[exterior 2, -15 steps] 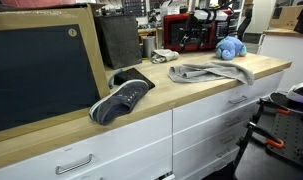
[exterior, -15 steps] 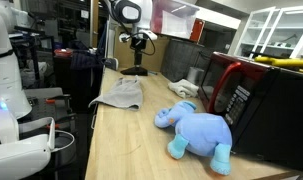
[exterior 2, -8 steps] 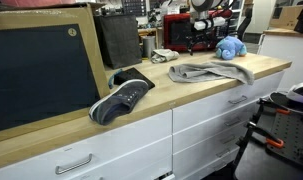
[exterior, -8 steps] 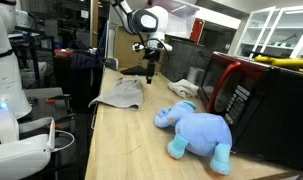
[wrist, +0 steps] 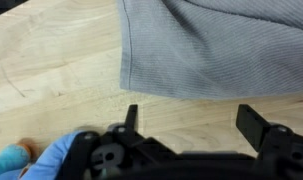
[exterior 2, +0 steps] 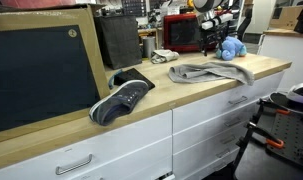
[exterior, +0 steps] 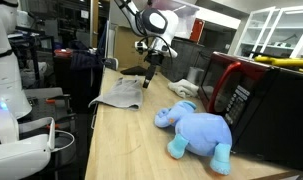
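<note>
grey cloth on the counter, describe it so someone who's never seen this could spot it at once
Find the long wooden countertop with white drawers. Midway along it, between the blue plush elephant and the dark sneaker, lies the grey cloth. It is the only flat, crumpled ribbed fabric there.

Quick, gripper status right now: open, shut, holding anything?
Gripper: open, fingers spread wide, holding nothing; it hovers by the edge of the grey cloth.

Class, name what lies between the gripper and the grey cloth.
Only bare wooden counter: in the wrist view a strip of it separates the open gripper from the cloth.
</note>
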`<action>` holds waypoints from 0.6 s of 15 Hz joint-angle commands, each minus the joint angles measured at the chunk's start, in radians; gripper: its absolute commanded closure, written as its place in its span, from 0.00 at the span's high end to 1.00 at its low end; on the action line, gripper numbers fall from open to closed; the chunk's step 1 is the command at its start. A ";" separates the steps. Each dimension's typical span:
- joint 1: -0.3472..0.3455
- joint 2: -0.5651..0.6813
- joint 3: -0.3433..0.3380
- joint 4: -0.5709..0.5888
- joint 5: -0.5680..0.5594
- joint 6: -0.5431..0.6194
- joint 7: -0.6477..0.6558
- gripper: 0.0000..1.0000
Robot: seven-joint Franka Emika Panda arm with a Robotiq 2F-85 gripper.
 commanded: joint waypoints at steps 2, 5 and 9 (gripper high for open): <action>-0.010 0.004 -0.015 -0.046 -0.063 0.067 0.018 1.00; -0.013 0.006 -0.027 -0.091 -0.104 0.132 0.043 1.00; -0.011 -0.012 -0.040 -0.142 -0.118 0.111 0.061 1.00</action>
